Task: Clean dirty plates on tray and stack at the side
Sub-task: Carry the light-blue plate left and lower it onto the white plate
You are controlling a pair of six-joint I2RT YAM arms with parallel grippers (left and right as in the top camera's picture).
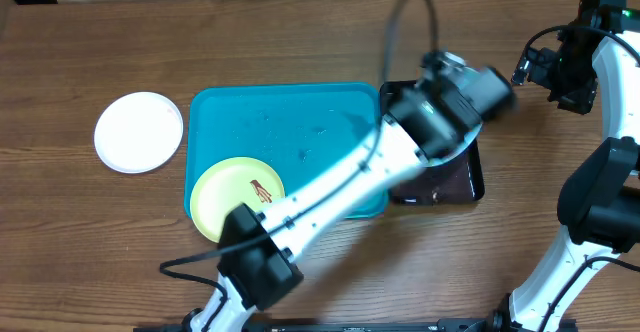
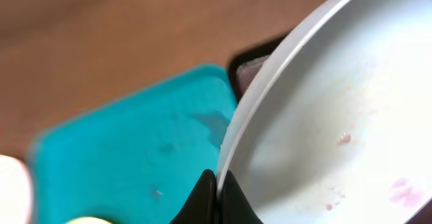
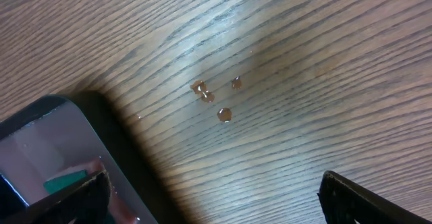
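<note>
Your left claw [image 2: 217,183] is clamped on a pale plate [image 2: 324,116], right at the rim.
Overhead, the blurry wrist hides it above the black tray [image 1: 468,182]; right claw [image 3: 212,180] gapes wide.

White arms [image 1: 345,182], black joints [image 1: 262,262]

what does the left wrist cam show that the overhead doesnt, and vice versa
Only the left wrist: the left gripper shut on the rim of a pale plate, with faint pinkish smears inside it. Only the overhead: the brown smear on the yellow-green plate, and the right arm. Both: the turquoise tray and the black tray.
</note>
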